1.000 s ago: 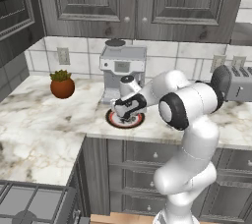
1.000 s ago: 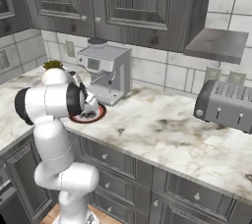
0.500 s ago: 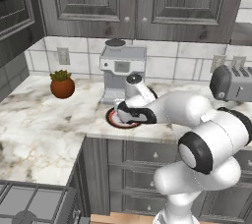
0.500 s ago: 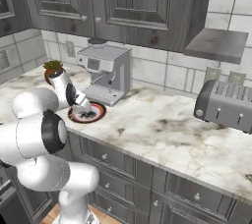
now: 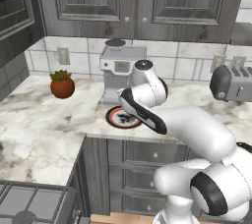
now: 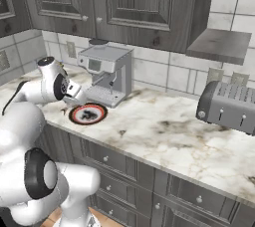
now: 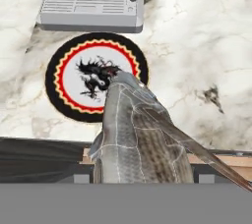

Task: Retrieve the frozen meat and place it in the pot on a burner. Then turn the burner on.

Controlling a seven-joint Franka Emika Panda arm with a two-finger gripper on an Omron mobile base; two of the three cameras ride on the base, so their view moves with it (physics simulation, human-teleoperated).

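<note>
Over the marble surface (image 7: 206, 31) beside a dragon-painted plate (image 7: 96, 76), the pincer (image 7: 142, 176) grips the frozen meat (image 7: 138, 139), a grey fish, seemingly stiff, slick, best clamped mid-body.

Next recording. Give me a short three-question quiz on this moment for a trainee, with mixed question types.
1. True or false: the plate with the dragon motif lies on the counter just in front of the coffee machine.
2. Multiple choice: what is the hand holding? A) a mug B) the fish C) a spoon
3. Fill in the blank: in the right base view, the toaster stands to the ___ of the coffee machine.

Key: 1 true; 2 B; 3 right.
</note>
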